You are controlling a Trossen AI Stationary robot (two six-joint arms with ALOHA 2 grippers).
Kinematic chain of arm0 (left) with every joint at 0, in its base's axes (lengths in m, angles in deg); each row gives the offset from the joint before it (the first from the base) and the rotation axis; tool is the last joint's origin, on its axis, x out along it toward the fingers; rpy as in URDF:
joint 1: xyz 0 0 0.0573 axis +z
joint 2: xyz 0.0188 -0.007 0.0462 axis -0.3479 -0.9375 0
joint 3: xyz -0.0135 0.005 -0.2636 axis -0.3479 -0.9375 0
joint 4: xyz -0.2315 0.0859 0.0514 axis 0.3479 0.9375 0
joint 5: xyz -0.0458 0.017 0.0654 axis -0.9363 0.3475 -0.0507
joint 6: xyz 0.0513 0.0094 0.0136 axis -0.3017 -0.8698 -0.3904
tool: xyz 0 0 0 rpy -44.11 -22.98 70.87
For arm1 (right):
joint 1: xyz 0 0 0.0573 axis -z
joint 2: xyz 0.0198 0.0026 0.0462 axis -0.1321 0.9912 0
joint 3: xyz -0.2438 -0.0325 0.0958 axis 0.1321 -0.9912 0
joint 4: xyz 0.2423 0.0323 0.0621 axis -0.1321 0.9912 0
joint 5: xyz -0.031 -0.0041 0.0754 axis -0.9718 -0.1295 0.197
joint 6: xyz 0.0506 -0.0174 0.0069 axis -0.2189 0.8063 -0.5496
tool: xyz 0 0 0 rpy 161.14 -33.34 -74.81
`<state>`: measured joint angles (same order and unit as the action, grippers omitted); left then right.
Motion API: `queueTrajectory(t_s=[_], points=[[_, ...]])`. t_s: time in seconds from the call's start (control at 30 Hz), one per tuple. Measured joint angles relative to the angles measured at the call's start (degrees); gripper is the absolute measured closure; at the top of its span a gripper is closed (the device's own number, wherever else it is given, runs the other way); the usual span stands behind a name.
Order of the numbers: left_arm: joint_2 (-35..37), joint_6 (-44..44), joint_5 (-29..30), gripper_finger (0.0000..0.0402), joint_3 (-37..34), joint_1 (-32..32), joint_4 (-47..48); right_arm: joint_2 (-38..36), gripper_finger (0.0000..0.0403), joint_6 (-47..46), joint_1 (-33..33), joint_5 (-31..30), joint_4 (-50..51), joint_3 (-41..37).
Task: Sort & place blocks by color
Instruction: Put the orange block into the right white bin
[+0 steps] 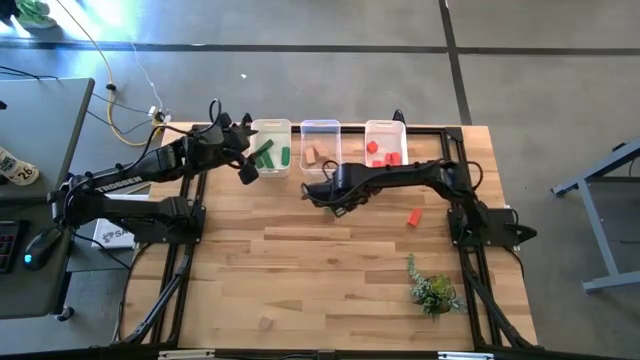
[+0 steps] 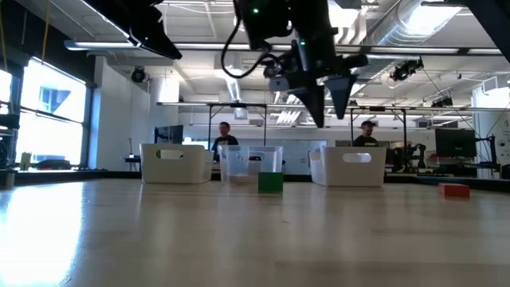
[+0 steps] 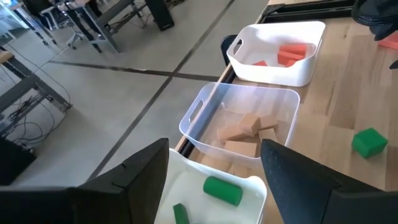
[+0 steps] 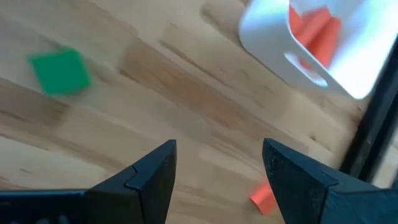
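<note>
the table is a light wooden butcher-block top with a dark frame along its edges. at its far edge three bins stand in a row: the left bin, holding green pieces, the clear middle bin, holding tan pieces, and the right bin, holding red pieces. a green cube lies on the bare wood just in front of the bins. a red block lies farther right, in front of the right bin. a leafy plant sprig lies toward the near right corner. a tan block rests near the front edge, left of centre.
</note>
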<state>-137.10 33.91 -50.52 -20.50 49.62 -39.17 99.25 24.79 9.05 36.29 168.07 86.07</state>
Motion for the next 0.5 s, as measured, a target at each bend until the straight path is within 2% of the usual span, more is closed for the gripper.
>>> queueTrajectory(t_s=[0.2,0.5], points=[[-0.02,-0.02,0.09,0.0158,0.0,0.02,-1.16,-7.02,0.0178,-3.67,0.0,2.01,0.06,-11.41],[-0.02,0.0,0.44,0.0158,0.0,0.0,-3.32,-20.25,0.0178,-15.45,0.0,5.98,-3.27,-29.42]])
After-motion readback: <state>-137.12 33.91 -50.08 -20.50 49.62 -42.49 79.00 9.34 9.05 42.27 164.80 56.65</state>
